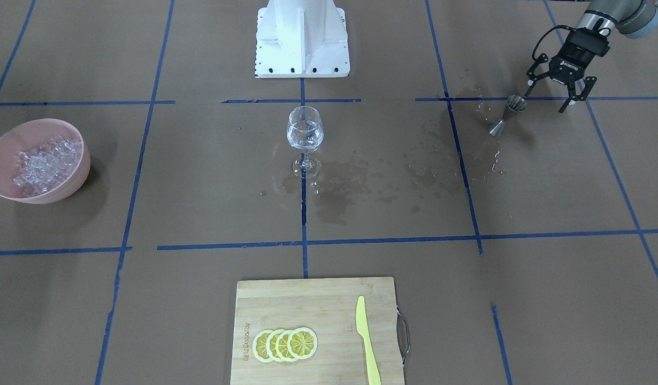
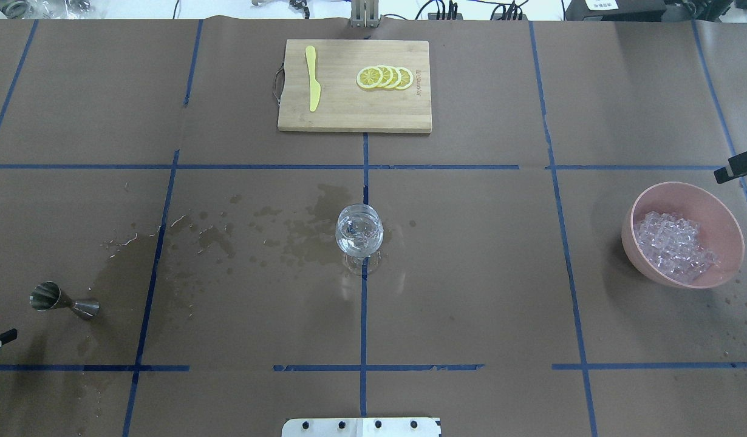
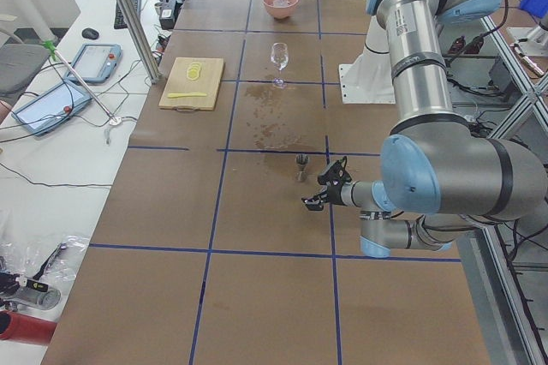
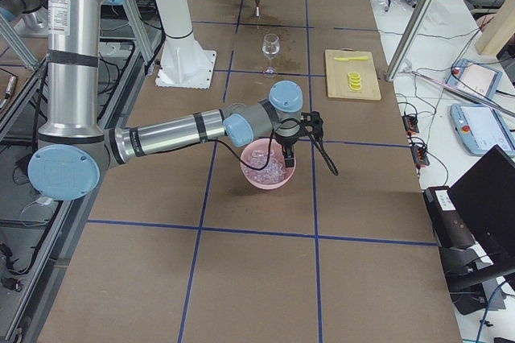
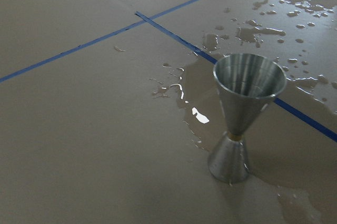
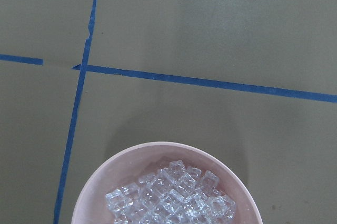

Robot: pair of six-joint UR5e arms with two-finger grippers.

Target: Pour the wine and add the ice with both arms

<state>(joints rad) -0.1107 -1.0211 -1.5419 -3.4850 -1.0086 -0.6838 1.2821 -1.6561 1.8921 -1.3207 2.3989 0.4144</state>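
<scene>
The right wrist view's lower edge crops the bowl (image 6: 168,146) and ice (image 6: 169,199).

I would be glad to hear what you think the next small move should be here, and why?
Probably lower the right gripper toward the ice in the pink bowl. The jigger stands alone beside the open left gripper, and the glass seems to hold some wine, so ice looks next.

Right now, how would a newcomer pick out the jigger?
Find the wet stains on the brown paper, on the robot's left side. At their outer end, beside the open left gripper, stands the jigger: a steel double cone, the only metal vessel.
</scene>
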